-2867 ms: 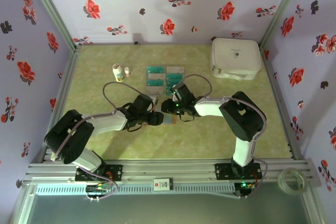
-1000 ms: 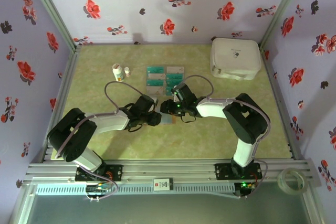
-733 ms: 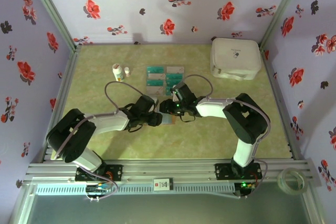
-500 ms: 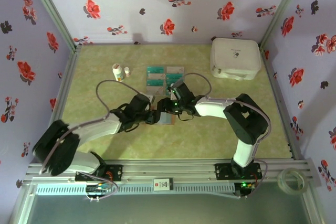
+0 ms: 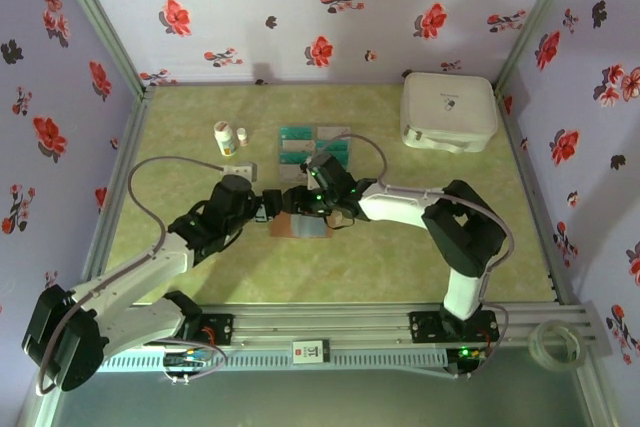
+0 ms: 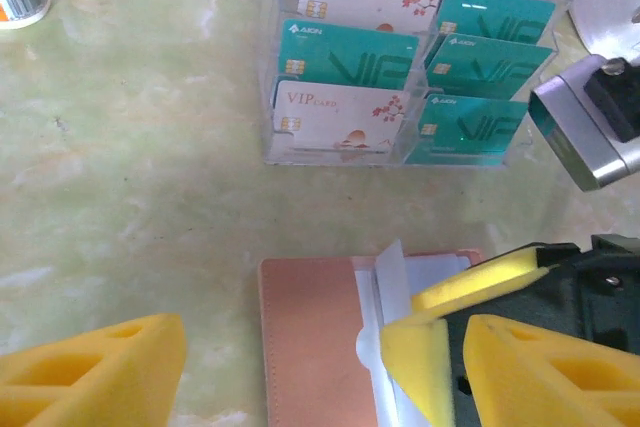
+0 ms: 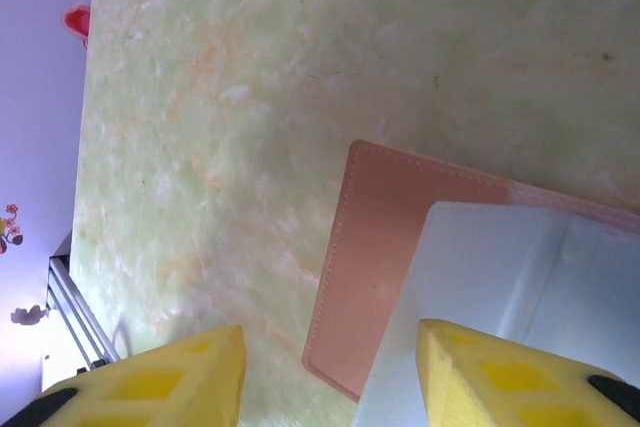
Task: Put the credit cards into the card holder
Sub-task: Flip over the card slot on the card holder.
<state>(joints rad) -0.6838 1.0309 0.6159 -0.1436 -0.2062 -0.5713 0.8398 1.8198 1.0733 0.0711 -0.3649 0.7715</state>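
Note:
The card holder (image 5: 300, 228) lies open on the table; its reddish-brown cover (image 6: 310, 337) is flat and white sleeves (image 6: 392, 277) stand up from it. The credit cards (image 6: 345, 52), teal and white, sit in a clear rack (image 5: 315, 145) behind it. My left gripper (image 6: 325, 332) is open and wide, hanging just left of the holder (image 5: 268, 202) with nothing between its fingers. My right gripper (image 7: 330, 332) is open over the holder's left part (image 5: 306, 199). One of its fingers (image 6: 425, 352) rests against a raised white sleeve (image 7: 500, 277).
Two small bottles (image 5: 224, 137) stand left of the rack. A large white case (image 5: 448, 112) sits at the back right. Flowered walls close the table in on three sides. The right arm's silver bracket (image 6: 585, 137) hangs near the rack's right end.
My left gripper has let go, opened wide and drawn back to the left, its arm stretching lower. My right gripper has shifted left over the holder.

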